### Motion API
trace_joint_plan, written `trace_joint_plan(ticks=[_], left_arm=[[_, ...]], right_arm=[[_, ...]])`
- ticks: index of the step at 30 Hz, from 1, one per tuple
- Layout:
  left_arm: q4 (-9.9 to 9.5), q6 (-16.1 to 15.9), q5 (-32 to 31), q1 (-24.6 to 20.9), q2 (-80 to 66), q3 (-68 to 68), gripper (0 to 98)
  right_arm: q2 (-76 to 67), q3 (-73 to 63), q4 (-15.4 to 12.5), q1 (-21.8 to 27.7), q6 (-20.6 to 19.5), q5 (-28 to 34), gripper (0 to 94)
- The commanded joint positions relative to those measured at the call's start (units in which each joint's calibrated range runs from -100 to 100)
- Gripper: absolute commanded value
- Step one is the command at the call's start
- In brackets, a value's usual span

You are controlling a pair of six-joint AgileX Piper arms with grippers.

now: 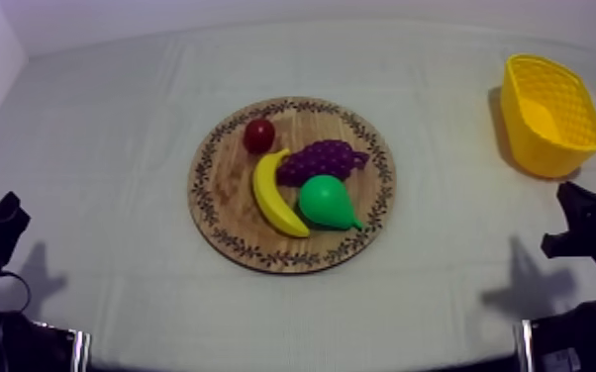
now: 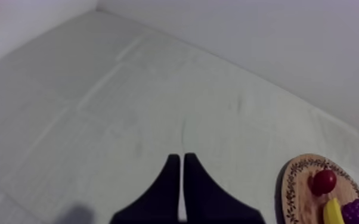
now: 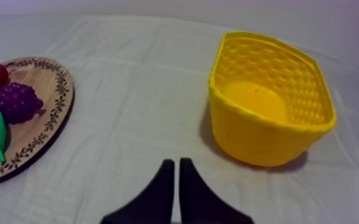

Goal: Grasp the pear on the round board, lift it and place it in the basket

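While the left gripper (image 2: 179, 156) and right gripper (image 3: 176, 161) sit low at their own sides, the pear (image 1: 328, 202) lies on the board (image 1: 225, 203), on the side toward the basket (image 1: 520, 139). It is just beside the banana (image 1: 272, 193) and the grapes (image 1: 322, 158). The small red fruit (image 1: 258, 136) lies near the banana's far tip. The basket stands upright, well apart from the board. On each gripper the fingers are pressed together in a narrow wedge over bare cloth (image 1: 114, 148), holding nothing.
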Motion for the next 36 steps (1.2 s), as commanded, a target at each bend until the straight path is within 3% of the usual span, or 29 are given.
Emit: trace_joint_plan(ticks=[1, 6, 12, 20, 24, 30, 36], left_arm=[[0.0, 0.0, 0.0, 0.0, 0.0, 0.0, 0.1], [0.0, 0.0, 0.0, 0.0, 0.0, 0.0, 0.1], [0.0, 0.0, 0.0, 0.0, 0.0, 0.0, 0.1], [0.0, 0.0, 0.0, 0.0, 0.0, 0.0, 0.1], [0.0, 0.0, 0.0, 0.0, 0.0, 0.0, 0.1], [0.0, 0.0, 0.0, 0.0, 0.0, 0.0, 0.1], [0.0, 0.0, 0.0, 0.0, 0.0, 0.0, 0.1]], right_arm=[[0.0, 0.0, 0.0, 0.0, -1.2, 0.0, 0.6], [0.0, 0.0, 0.0, -0.4, -3.4, 0.4, 6.6], [0.0, -0.1, 0.2, -1.8, -3.6, 0.9, 1.4], [0.0, -0.5, 4.5, -3.0, -9.9, 1.6, 0.4], [-0.1, -2.9, 5.4, -2.7, -11.0, 3.2, 0.3], [1.7, -14.0, 2.8, -2.3, -8.7, 6.0, 0.3], [15.5, -31.8, -0.9, -1.7, -6.6, 7.4, 0.3]])
